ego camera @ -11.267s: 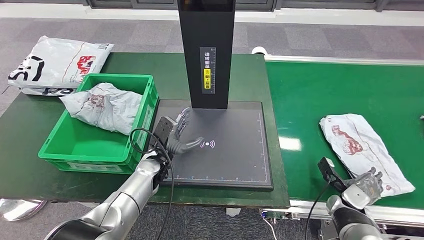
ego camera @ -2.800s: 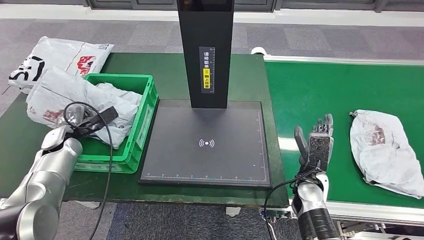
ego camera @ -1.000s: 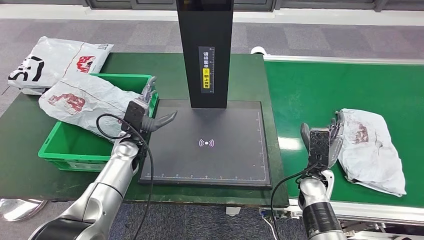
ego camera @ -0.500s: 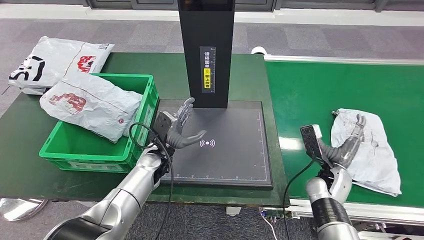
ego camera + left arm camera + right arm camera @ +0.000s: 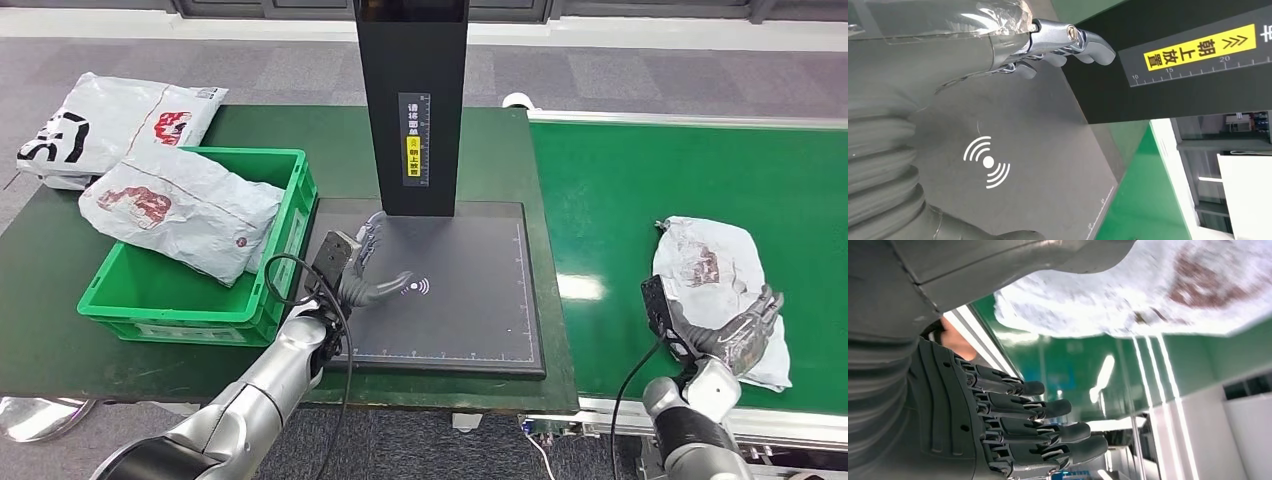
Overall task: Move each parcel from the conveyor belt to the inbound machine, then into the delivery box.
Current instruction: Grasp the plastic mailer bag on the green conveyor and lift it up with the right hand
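Parcel (image 5: 712,282) number one for this step is the white crumpled bag lying on the green conveyor belt (image 5: 640,190) at the right, near its front edge. The right hand (image 5: 738,335) sits at the bag's near end with fingers spread and hovering above it; from the wrist view the fingers (image 5: 1048,410) are extended, apart from the bag, with belt showing between them and it, so I judge nothing is held yet. The left hand (image 5: 362,270) hovers over the near left part of the dark scanner plate (image 5: 470,300), fingers loosely apart and holding nothing. Another parcel (image 5: 180,205) already lies across the green box (image 5: 290,215) at the left, overhanging its rim, and a third bag (image 5: 110,120) lies on the table at the far left beyond it. The main risk is a weak hold: the bag is thin, slack plastic, so fingers closing at one end may pinch only film, and the contents could sag or slide out on the lift. A low carry could also drag the bag on the edge between belt and table. The waiting left hand may block the plate.
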Robot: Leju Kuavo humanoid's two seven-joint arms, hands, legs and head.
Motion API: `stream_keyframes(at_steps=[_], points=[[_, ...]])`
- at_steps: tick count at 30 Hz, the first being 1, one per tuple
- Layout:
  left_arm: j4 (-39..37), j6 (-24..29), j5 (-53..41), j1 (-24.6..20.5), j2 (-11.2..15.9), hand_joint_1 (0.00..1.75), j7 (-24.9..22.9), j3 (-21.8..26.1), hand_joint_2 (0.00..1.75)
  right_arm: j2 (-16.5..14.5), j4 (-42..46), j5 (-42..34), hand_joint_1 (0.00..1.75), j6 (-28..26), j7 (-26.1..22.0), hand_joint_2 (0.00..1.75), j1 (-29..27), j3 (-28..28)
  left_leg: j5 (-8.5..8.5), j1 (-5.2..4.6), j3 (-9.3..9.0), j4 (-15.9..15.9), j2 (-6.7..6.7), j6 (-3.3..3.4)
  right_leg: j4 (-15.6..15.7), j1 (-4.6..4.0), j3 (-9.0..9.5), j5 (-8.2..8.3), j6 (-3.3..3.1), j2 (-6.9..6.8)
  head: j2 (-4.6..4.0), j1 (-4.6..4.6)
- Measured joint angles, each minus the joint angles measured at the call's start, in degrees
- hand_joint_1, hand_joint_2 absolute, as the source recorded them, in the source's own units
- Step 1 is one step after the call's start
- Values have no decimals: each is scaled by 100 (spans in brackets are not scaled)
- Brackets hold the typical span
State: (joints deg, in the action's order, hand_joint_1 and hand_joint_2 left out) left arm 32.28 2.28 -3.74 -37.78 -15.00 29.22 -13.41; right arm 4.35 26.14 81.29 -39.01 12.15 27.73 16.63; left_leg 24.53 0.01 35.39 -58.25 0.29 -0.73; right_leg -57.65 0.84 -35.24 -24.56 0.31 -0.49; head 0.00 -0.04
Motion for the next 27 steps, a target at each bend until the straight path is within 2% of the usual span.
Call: stream_keyframes(at_steps=[6,13,23,24,27], points=[[3,18,-67,7,34,0,0,0,175,86,-445,320,0,968,715,175,146,1,0,0,1,0,-2,1,0,0,0,0,0,-2,0,0],[34,-18,-138,6,76,0,-12,0,175,119,-728,295,0,2122,1034,175,178,4,-1,0,1,0,-2,1,0,0,0,0,0,-3,0,0],[57,-30,-160,6,83,0,-17,0,175,153,-885,253,0,2352,1062,175,204,26,-1,0,1,-1,-2,2,0,0,0,0,1,-3,0,0],[57,-34,-161,6,84,0,-18,0,175,153,-892,253,19,2407,1075,175,209,33,-2,0,1,-1,-2,2,0,0,0,0,1,-3,0,0],[57,-73,-183,3,82,0,-25,0,175,157,-911,245,150,2846,1151,175,247,76,-2,0,-3,-1,0,2,0,-1,2,0,1,-1,0,0]])
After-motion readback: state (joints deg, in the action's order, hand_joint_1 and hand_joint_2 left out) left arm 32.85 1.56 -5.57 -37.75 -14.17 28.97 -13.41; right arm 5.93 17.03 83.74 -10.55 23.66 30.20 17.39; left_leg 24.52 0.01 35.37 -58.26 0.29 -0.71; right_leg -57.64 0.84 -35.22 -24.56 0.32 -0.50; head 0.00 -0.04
